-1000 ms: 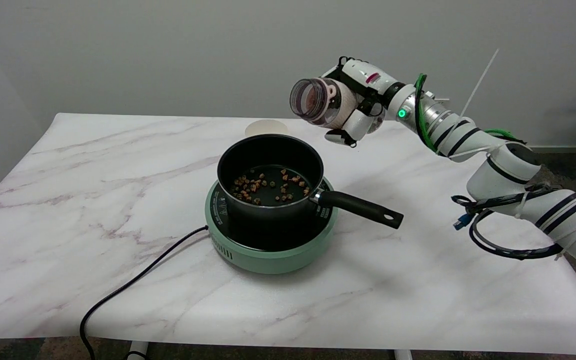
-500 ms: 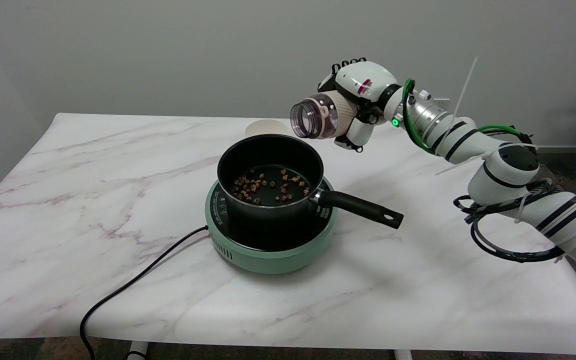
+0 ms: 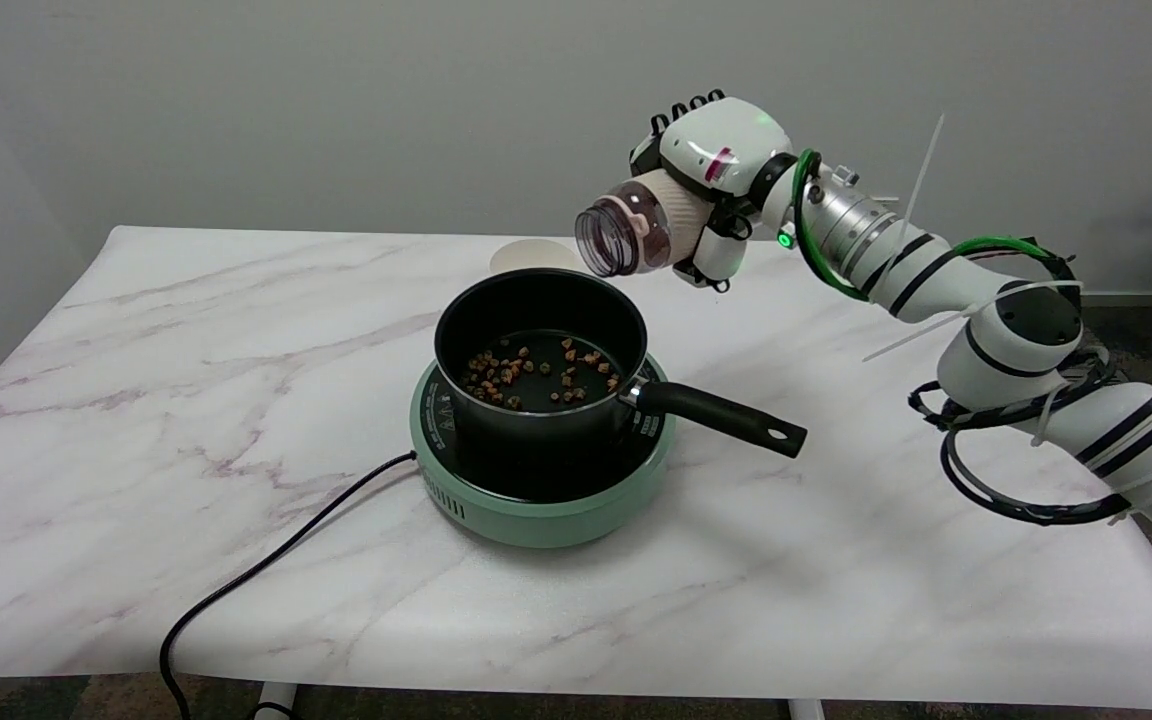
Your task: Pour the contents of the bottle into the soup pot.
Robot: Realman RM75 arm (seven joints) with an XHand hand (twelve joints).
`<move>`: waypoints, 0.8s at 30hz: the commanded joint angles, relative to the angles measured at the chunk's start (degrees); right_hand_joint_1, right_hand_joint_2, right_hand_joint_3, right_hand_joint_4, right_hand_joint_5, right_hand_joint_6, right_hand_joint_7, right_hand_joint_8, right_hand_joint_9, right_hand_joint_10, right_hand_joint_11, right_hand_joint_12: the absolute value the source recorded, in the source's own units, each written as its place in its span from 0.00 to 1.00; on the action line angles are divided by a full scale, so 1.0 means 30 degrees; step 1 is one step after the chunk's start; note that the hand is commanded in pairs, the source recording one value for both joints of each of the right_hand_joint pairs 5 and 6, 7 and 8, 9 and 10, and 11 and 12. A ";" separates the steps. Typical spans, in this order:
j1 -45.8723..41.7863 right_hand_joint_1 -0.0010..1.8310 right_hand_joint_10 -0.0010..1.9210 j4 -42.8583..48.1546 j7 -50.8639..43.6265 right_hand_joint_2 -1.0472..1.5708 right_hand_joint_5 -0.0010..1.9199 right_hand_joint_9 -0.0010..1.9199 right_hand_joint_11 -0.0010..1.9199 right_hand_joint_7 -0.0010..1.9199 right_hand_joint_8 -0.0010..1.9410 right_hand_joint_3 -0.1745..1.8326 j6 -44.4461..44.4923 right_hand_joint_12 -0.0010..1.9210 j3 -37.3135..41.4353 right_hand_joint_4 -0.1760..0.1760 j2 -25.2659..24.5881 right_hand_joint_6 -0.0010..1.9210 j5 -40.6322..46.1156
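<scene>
Above the far right rim of the pot, the right robot hand (image 3: 711, 170) is seen wrapped closed around the cream-sleeved body of the bottle (image 3: 636, 232), which is held in the air with its open mouth turned left and slightly downward, toward the soup pot (image 3: 536, 340). Over the last second the wrist has been rolled: the mouth, which had been aimed almost at the camera, has been swung round to the left and tipped down, and it still hangs just beyond the pot's far right edge. Nothing is seen falling from the neck, and the clear neck section looks empty, though the sleeve hides whatever may be left deeper inside. A scatter of small brown and green pieces (image 3: 536, 370) lies on the pot's floor, and its pattern appears unchanged across the three pictures, so no fresh material seems to have been added in this interval. The pot sits on the green hotplate (image 3: 536, 500), its black handle (image 3: 726, 415) pointing to the right, and a black cable (image 3: 266, 570) runs off the bench (image 3: 136, 400) toward the front edge. A pale round disc (image 3: 533, 257) lies on the bench behind the pot. The renewed tilt is judged to be a further attempt to empty the bottle; a steeper angle directly over the opening would probably be needed.
</scene>
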 commanded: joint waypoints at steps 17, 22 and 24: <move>-0.0118 0.80 0.63 0.3146 -0.1485 0.58 0.89 0.63 0.56 0.74 0.74 0.71 0.0876 0.56 -0.0627 0.50 -0.0026 0.89 -0.5548; 0.0108 0.80 0.62 0.3386 -0.1362 0.57 0.89 0.62 0.55 0.74 0.73 0.70 0.1731 0.55 -0.0523 0.50 0.0136 0.89 -0.6195; 0.0265 0.80 0.62 0.3436 -0.1361 0.57 0.89 0.62 0.55 0.74 0.73 0.70 0.1858 0.55 -0.0603 0.50 0.0276 0.89 -0.6271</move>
